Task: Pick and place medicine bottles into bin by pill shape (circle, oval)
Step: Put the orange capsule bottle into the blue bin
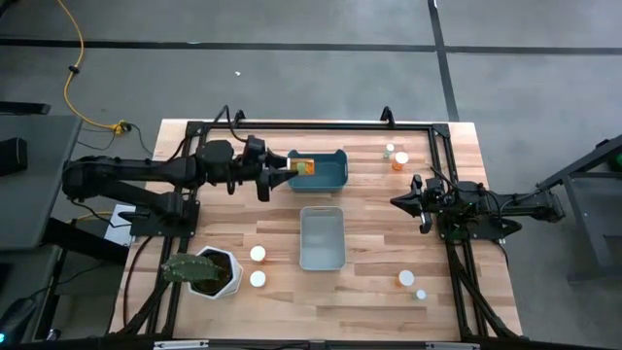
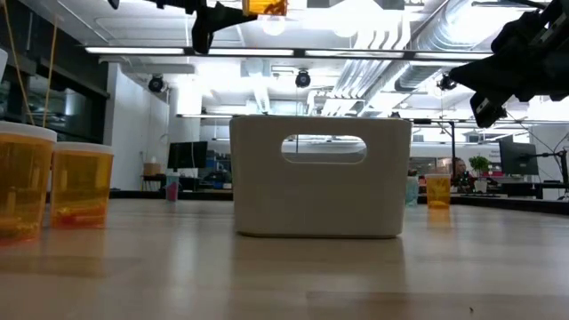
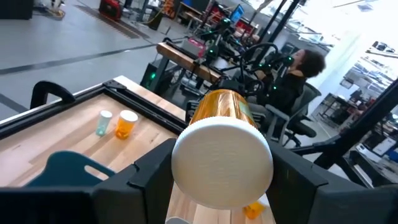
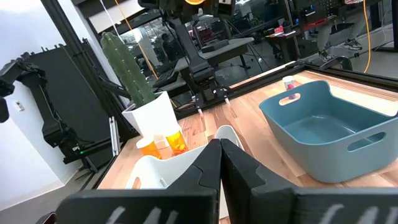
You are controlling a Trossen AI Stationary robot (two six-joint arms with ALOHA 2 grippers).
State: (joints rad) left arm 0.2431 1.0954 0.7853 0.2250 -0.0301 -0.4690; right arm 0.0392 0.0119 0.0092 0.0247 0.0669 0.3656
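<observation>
left jaws clamped on amber bottle [image 1: 302, 167] over blue bin [image 1: 326, 175] | grey bin [image 1: 322, 238] empty | right jaws together

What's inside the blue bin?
The right wrist view shows the blue bin mostly bare inside, with no bottles on its floor. The near wall hides a strip of the bottom. The left claw holds an amber bottle over its edge.

Eight medicine bottles [image 1: 258, 254]: seven on bench [image 1: 369, 292], one above blue bin [image 1: 330, 173]. Two bins. One plant pot [image 1: 216, 273].
</observation>
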